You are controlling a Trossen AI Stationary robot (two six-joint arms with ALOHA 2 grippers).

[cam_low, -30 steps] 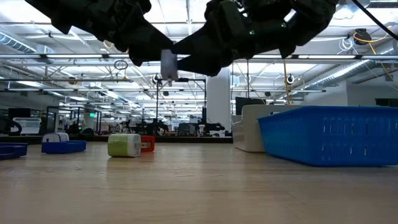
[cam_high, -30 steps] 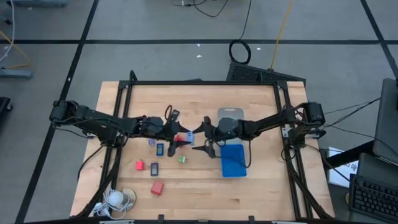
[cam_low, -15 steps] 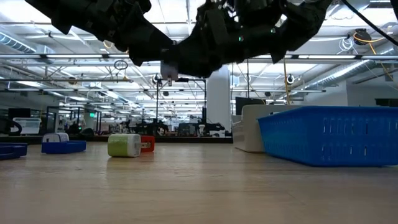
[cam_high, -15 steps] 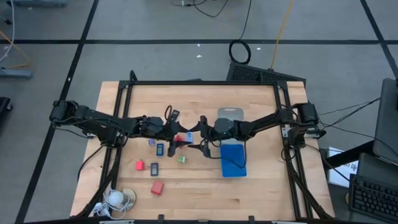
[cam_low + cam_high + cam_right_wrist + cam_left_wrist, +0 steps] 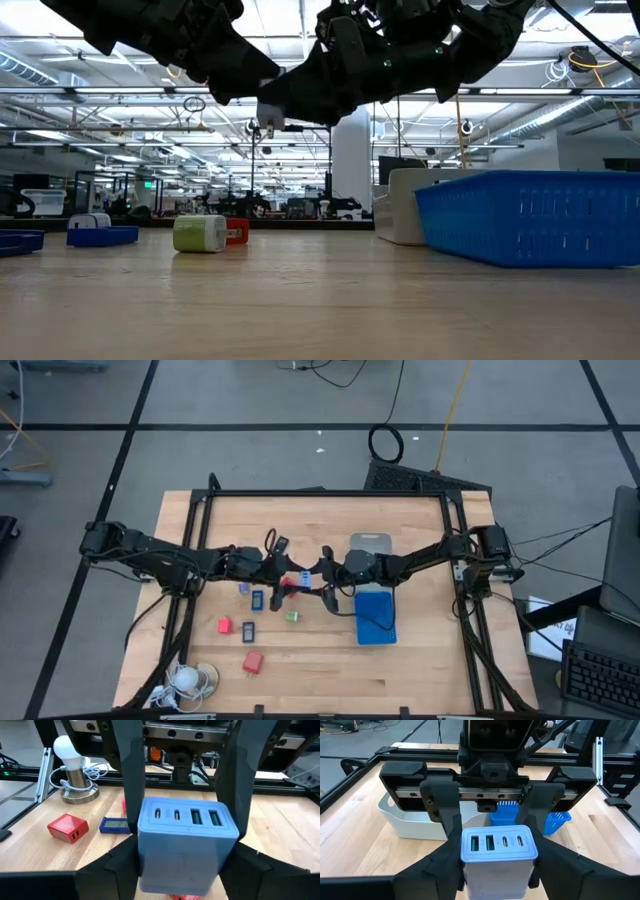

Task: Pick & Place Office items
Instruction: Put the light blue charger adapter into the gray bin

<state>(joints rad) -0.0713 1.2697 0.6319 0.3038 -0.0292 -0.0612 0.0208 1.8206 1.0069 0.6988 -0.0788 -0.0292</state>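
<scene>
Mid-air handover over the centre of the desk (image 5: 420,660). The light-blue cube (image 5: 499,847), a multi-port charger block, hangs clear of the wood between both arms.

- Left pincer (image 5: 499,870): part-closed, clamped on the cube's two side faces.
- Right pincer (image 5: 186,872): comes in head-on from 3 o'clock, fingers part-closed and flanking the same cube. They look in contact, but I'd call the grip light.

How I'd do it well:
- Don't open the left until the right is firmly seated. The smooth plastic faces will slip if the squeeze is weak.
- Both pairs of fingers share the same faces, so there's little spare room. Open the left straight out, then retreat toward 9 o'clock with no twist.
- Keep the cube level; any tilt lets it pivot out.
- Then carry it to the blue tray (image 5: 375,618), at 4 o'clock from the handover point.

Other items lie on the wood at 7–8 o'clock from there, namely a green bit (image 5: 292,616) and red blocks (image 5: 224,625). Stay high enough to clear them.
</scene>
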